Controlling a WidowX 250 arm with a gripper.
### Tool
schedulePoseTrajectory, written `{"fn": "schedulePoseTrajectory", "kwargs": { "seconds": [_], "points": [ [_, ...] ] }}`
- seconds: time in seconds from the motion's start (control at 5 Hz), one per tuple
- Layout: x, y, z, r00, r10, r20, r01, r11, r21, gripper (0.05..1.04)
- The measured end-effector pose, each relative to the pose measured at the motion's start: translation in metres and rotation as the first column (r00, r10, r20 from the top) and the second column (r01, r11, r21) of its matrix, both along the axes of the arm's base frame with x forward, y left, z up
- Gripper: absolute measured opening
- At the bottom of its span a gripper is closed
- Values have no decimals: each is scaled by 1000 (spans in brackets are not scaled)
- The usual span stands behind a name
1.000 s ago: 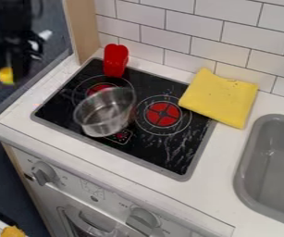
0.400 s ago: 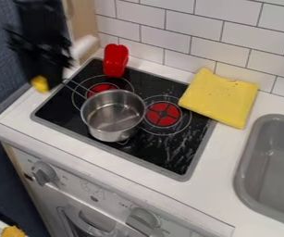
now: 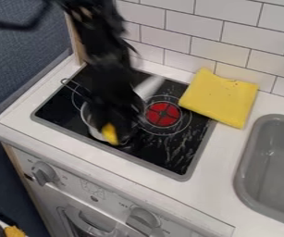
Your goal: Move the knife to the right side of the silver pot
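Observation:
The black gripper point(image 3: 124, 115) is over the silver pot and the middle of the stove, hanging from the upper left. It is shut on the knife point(image 3: 149, 87), whose pale blade sticks out to the upper right and whose yellow end point(image 3: 110, 134) points down toward the front. The silver pot point(image 3: 91, 121) stands on the left part of the black stovetop, mostly hidden by the gripper; its thin handle extends to the upper left.
The black stovetop point(image 3: 169, 155) has a red burner mark point(image 3: 163, 114) right of the gripper. A folded yellow cloth point(image 3: 221, 98) lies at its back right corner. A grey sink point(image 3: 274, 162) is at the right, and a tiled wall point(image 3: 187, 28) runs behind.
The gripper has moved right from the upper left to above the pot, carrying the knife. The pot shifted slightly right and now stands differently turned. The arm now covers the red object at the back.

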State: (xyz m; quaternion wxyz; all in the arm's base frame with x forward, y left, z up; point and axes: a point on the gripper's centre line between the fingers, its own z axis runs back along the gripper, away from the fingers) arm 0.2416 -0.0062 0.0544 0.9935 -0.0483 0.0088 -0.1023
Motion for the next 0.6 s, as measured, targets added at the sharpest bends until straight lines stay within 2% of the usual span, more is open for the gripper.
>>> {"fn": "schedulePoseTrajectory", "kwargs": {
  "seconds": [0.2, 0.4, 0.6],
  "points": [
    [3, -33, -14, 999, 16, 38, -18, 998, 61, 481],
    [5, -39, -34, 998, 68, 17, -70, 993, 96, 481],
    [16, -38, -44, 996, 93, 7, -93, 992, 87, 562]
  ]
}}
